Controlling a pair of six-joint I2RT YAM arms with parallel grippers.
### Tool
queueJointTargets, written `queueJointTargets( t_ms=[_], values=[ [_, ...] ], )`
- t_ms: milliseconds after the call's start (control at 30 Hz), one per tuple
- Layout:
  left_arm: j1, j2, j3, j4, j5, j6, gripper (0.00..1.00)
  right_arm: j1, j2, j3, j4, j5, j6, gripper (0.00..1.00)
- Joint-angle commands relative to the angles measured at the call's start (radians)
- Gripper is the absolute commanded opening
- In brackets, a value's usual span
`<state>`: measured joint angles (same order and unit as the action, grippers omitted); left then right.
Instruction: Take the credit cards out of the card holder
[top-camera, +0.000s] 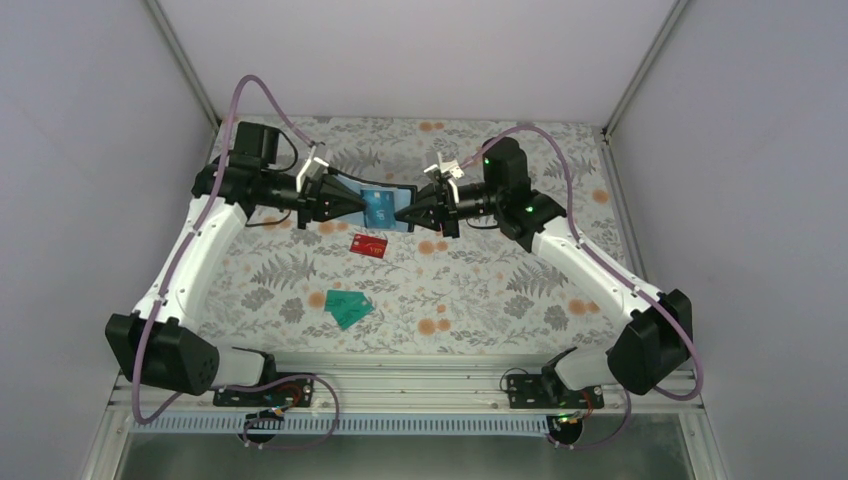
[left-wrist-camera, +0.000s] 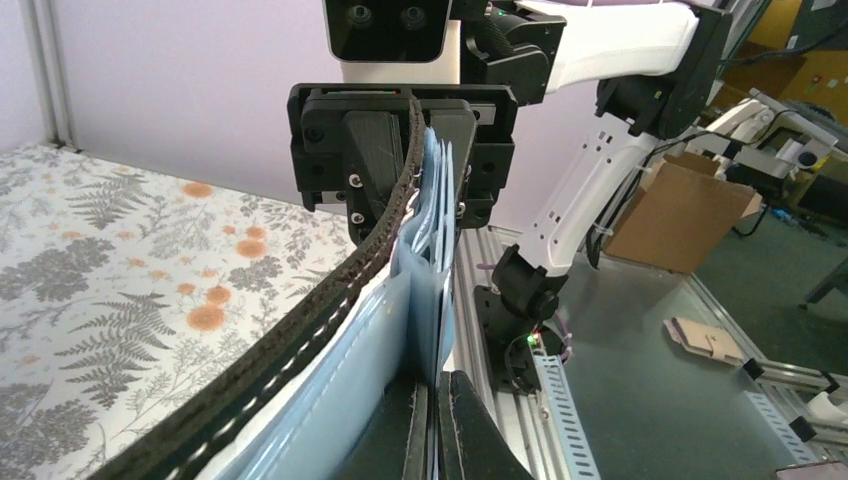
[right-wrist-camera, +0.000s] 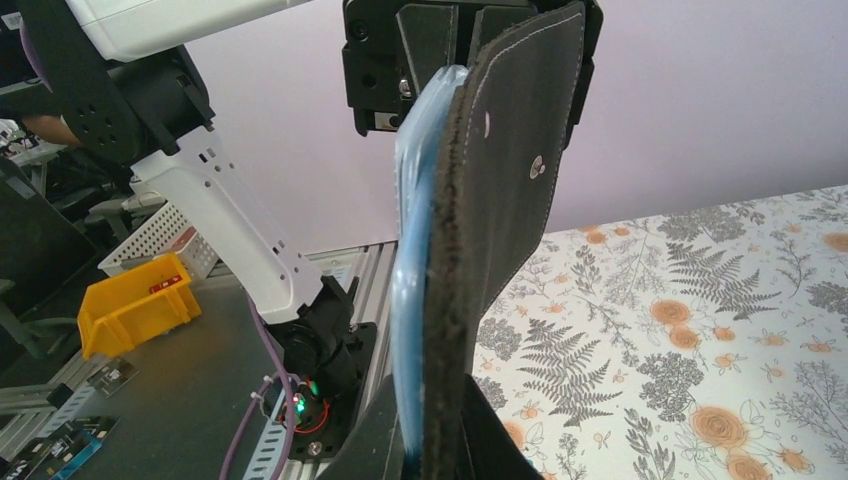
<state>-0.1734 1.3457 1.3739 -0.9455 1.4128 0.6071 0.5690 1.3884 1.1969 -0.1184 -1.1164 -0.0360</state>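
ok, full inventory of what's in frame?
card holder: 1, black, blue-grey inside, held off the table between both grippers
blue card: 1, blue, inside the card holder
red card: 1, red, on the table, near side of the holder
teal cards: 2, teal-green, overlapping, on the table nearer the bases
table: 1, grey-and-orange floral top
yellow bin: 1, yellow, off the table
left gripper: 1, black, shut on the card holder's left end
right gripper: 1, black, shut on its right end
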Motion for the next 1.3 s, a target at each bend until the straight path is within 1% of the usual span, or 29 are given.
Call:
queueJointTargets(
  t_ms=[0,133,333,633,767,967,1100,1200,1267],
  values=[
    [0.022,-0.036,-0.009,-0.001,-0.007,0.025,0.02,-0.025,-0.034,0.038,-0.027,0.014,-0.033,0.04],
    [0.027,-0.039,-0.001,0.002,-0.039,0.017,0.02,-0.044,-0.041,0.036,-0.048,0.025,-0.042,0.04],
    [0.067,-0.050,-0.009,0.029,-0.071,-0.013,0.02,-0.086,-0.062,0.008,-0.056,0.033,-0.041,0.04],
    [0.073,-0.045,-0.022,0.040,-0.088,-0.014,0.02,-0.089,-0.075,0.009,-0.073,0.014,-0.062,0.04],
    [0.072,-0.038,-0.033,0.072,-0.086,-0.053,0.02,-0.084,-0.047,0.029,-0.066,-0.018,-0.036,0.05],
    [0.055,-0.029,-0.048,0.104,-0.079,-0.086,0.02,-0.023,-0.012,0.048,-0.005,-0.017,-0.012,0.22],
    [0.043,-0.021,-0.040,0.100,-0.068,-0.083,0.02,-0.005,0.008,0.047,0.055,-0.003,0.027,0.23],
    [0.038,-0.019,-0.039,0.094,-0.058,-0.075,0.02,0.005,0.043,0.054,0.070,0.018,0.048,0.33],
    [0.037,-0.019,-0.039,0.091,-0.060,-0.070,0.02,0.014,0.067,0.065,0.069,0.019,0.055,0.37]
  ],
)
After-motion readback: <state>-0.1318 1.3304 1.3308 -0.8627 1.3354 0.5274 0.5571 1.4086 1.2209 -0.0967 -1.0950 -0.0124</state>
